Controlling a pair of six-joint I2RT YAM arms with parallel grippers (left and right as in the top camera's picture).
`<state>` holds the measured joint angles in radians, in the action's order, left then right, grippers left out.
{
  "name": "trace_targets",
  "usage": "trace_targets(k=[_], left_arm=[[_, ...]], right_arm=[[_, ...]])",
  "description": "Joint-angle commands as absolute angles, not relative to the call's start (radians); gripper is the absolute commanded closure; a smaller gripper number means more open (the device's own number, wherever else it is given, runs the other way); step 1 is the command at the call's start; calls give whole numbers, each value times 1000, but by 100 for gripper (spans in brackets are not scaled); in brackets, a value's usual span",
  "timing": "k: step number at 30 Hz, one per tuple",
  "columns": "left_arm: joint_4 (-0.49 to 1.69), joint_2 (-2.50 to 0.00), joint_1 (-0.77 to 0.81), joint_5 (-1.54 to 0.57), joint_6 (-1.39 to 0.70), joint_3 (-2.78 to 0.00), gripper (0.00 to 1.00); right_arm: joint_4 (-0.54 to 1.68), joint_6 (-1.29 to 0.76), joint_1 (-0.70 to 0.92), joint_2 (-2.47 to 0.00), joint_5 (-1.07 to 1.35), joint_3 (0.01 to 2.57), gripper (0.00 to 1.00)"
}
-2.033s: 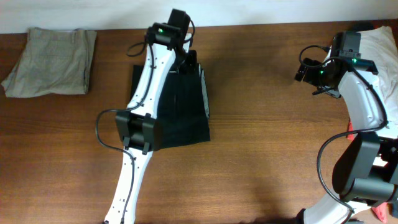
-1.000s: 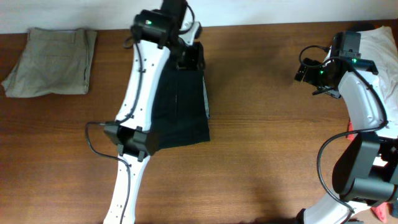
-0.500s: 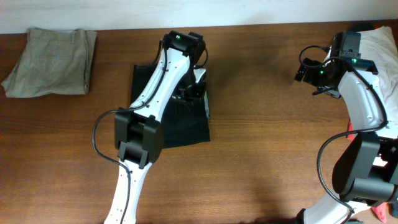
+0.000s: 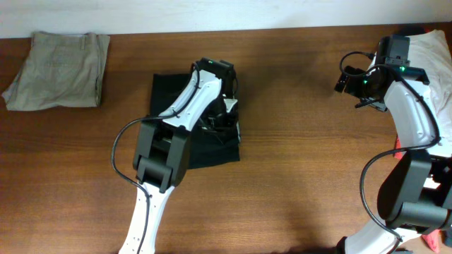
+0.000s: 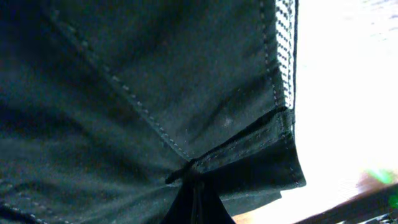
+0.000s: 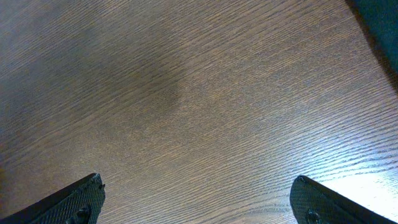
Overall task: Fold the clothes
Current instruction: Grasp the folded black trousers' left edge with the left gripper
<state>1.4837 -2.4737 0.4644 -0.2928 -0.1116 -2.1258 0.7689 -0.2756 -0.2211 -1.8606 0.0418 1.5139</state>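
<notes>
The black garment lay left of the middle of the table, largely covered by the left arm. The left gripper was closed on a bunched fold of it. A folded khaki garment sat far left, well apart. The right gripper hung with fingers spread over wood at far right, near a white cloth.

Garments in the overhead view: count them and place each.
4: folded khaki-beige fabric garment top left; black fabric garment centre; white fabric garment top right; red fabric scrap right edge, mostly hidden. Others may be hidden.
</notes>
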Motion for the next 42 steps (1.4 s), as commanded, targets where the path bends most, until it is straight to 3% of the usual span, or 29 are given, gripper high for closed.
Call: trace_targets(k=[1,13,14,15,16,17,23,25,28,35,42], left_arm=[[1493,-2443,485,-327,-96,-2114,99],[1493,-2186,398,-205,-112,-2168,98],[1490,-2154,376,-153,-135,-2168,91],[1488,-2128,349,-108,-142,-2168,64],[1484,-2114,324,-79,-141,-2168,22],[1485,-2107,289,-54,-141,-2168,1],[1458,-2112,96,-56,-140,-2119,1],[1428,-2112,42,-163,-52,-2065,1],[1362,-2112,11,-275,24,-1975,1],[1106,-2112,-10,-273,32,-1694,1],[1040,-2116,-107,-300,48,-1653,1]], right_arm=[[766,-269,-224,-1841,33,1533,1],[766,-269,-224,-1841,33,1533,1],[766,-269,-224,-1841,33,1533,1],[766,-269,-224,-1841,33,1533,1],[766,-269,-224,-1841,33,1533,1],[766,-269,-224,-1841,33,1533,1],[766,-269,-224,-1841,33,1533,1],[766,-269,-224,-1841,33,1533,1],[767,-269,-224,-1841,33,1533,2],[766,-269,-224,-1841,33,1533,1],[766,-269,-224,-1841,33,1533,1]])
